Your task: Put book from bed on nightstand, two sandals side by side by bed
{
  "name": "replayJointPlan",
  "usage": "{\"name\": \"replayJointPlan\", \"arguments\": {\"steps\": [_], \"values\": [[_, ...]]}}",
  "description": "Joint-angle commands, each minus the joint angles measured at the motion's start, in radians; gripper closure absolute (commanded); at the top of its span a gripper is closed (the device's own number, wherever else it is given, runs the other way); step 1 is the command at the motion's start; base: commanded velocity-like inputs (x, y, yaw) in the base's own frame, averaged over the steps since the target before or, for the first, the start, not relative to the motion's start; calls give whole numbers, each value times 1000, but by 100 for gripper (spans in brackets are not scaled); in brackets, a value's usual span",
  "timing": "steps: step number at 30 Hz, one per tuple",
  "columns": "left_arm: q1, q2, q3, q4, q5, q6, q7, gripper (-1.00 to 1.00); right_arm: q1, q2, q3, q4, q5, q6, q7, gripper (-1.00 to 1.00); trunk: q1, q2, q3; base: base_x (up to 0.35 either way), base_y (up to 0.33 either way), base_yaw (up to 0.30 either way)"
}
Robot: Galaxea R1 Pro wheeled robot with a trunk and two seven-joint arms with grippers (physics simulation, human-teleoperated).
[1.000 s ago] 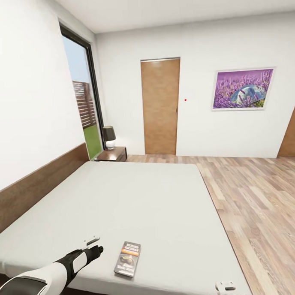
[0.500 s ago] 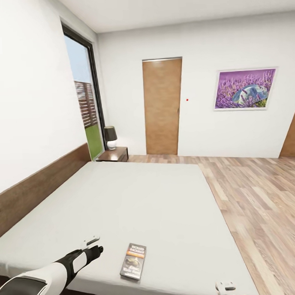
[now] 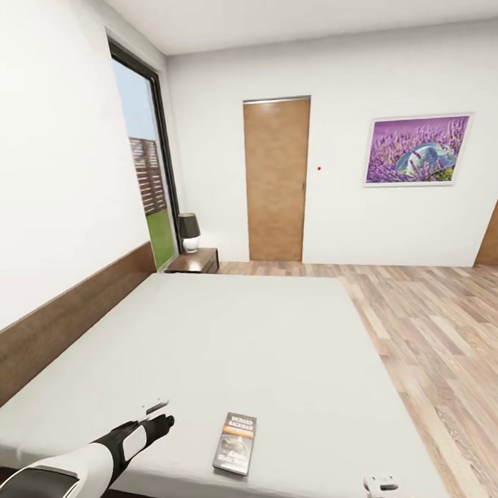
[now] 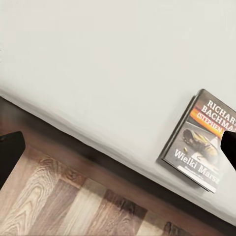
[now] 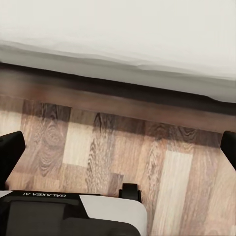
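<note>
I judge the task barely begun: the thin paperback book (image 3: 236, 444) with its dark grey cover, orange band and dark picture lies flat on the plain off-white mattress of the wide dark-framed bed (image 3: 231, 337), close to the near edge, at about 6 o'clock in my head view. Nothing has been lifted yet.

My left gripper (image 3: 156, 412), white-tipped on a black-and-white arm, hovers over the mattress at roughly 9 o'clock from the book, near it but not touching. In the left wrist view its dark fingertips (image 4: 10, 155) stand wide apart with nothing between them, so I read that hand as released. My right gripper (image 3: 380, 483) sits low at 5 o'clock, likewise spread and empty, over the brown wood-plank floor (image 5: 118, 147).

The low dark-brown wooden nightstand (image 3: 194, 262), carrying a small dark-shaded lamp (image 3: 189, 231), stands far off at 11 o'clock by the window. Book transfer and both sandals remain to do.
</note>
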Motion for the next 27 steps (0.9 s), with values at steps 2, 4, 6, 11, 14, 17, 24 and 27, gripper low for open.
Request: {"name": "replayJointPlan", "arguments": {"steps": [2, 4, 6, 11, 14, 17, 24, 27], "values": [[-1, 0, -8, 1, 9, 3, 1, -100, 0, -1, 8, -1, -10, 4, 2, -100, 0, -1, -1, 4, 216, 0], [-1, 0, -8, 1, 8, 3, 1, -100, -1, -1, 8, -1, -10, 4, 2, -100, 0, -1, -1, 3, 197, 0], [-1, 0, -8, 1, 8, 3, 0, -100, -1, -1, 8, -1, -10, 4, 2, -100, 0, -1, -1, 2, 132, 0], [-1, -1, -8, 1, 8, 3, 0, -100, -1, -1, 8, -1, -10, 4, 2, -100, 0, -1, -1, 1, 74, -11], [-1, 0, -8, 1, 9, 3, 0, -100, -1, -1, 8, -1, -10, 4, 2, -100, 0, -1, -1, 1, 36, -67], [-1, -1, -8, 1, 8, 3, 0, -100, -1, -1, 8, -1, -10, 4, 2, -100, 0, -1, -1, 0, 20, -154], [-1, -1, -9, 1, 9, 3, 0, -100, -1, -1, 7, -1, -10, 4, 2, -100, 0, -1, -1, 0, 7, -247], [-1, -1, -9, 1, 9, 3, 0, -100, -1, -1, 7, -1, -10, 4, 2, -100, 0, -1, -1, 0, 1, -232]]}}
